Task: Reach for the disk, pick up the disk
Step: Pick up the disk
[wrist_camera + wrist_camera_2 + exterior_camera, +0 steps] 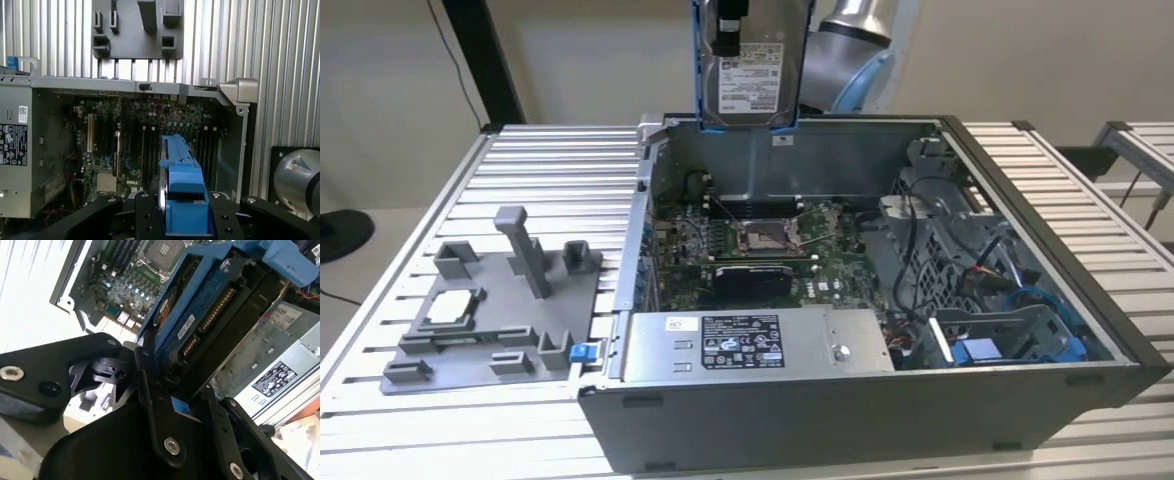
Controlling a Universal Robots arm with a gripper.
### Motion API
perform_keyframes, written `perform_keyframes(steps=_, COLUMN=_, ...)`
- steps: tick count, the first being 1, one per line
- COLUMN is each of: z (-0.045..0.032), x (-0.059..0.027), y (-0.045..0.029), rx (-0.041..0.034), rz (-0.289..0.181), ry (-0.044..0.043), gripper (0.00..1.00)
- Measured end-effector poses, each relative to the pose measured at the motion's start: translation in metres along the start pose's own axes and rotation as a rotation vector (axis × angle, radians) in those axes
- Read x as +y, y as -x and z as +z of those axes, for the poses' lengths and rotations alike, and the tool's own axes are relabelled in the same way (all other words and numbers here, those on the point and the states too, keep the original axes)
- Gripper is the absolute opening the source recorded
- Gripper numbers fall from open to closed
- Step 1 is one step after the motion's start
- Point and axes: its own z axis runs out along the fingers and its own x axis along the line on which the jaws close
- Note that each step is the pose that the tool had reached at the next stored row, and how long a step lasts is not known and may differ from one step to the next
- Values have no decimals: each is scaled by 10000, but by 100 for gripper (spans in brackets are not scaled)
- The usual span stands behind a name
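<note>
Grips the disk (181, 150) on edge in the end effector (184, 200), fingers pressed in against its blue side rails. Holds it raised clear above the open computer case (854, 420). Farther off, beside the case on the ribbed table (547, 160), a grey fixture plate (480, 330).

The case (854, 420) sits on the table (547, 160); the disk (750, 75) hangs above its far wall, in the tool (184, 215); a jig (494, 335) lies beside it, on the exterior view's left.
</note>
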Motion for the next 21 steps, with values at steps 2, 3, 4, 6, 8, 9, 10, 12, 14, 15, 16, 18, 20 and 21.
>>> perform_keyframes(steps=2, z=0, x=-43, y=-1, rx=1, rz=0, ry=0, gripper=0)
perform_keyframes(steps=3, z=-1, x=-63, y=-1, rx=1, rz=0, ry=1, gripper=0)
perform_keyframes(steps=4, z=-1, x=-84, y=-2, rx=1, rz=0, ry=0, gripper=0)
perform_keyframes(steps=6, z=-1, x=-124, y=-3, rx=1, rz=0, ry=0, gripper=0)
perform_keyframes(steps=8, z=-1, x=-163, y=-4, rx=1, rz=0, ry=0, gripper=0)
perform_keyframes(steps=9, z=-1, x=-184, y=-4, rx=1, rz=0, ry=0, gripper=0)
perform_keyframes(steps=10, z=-1, x=-204, y=-5, rx=1, rz=-1, ry=0, gripper=0)
perform_keyframes(steps=12, z=-1, x=-246, y=-5, rx=1, rz=0, ry=0, gripper=0)
perform_keyframes(steps=14, z=-2, x=-292, y=-7, rx=1, rz=0, ry=0, gripper=0)
perform_keyframes(steps=15, z=-2, x=-313, y=-7, rx=1, rz=0, ry=1, gripper=0)
perform_keyframes(steps=16, z=-2, x=-333, y=-8, rx=0, rz=-1, ry=0, gripper=0)
perform_keyframes(steps=18, z=-2, x=-373, y=-8, rx=1, rz=0, ry=0, gripper=0)
perform_keyframes(steps=20, z=-2, x=-416, y=-9, rx=1, rz=0, ry=0, gripper=0)
perform_keyframes(steps=21, z=-2, x=-436, y=-10, rx=1, rz=-1, ry=1, gripper=0)
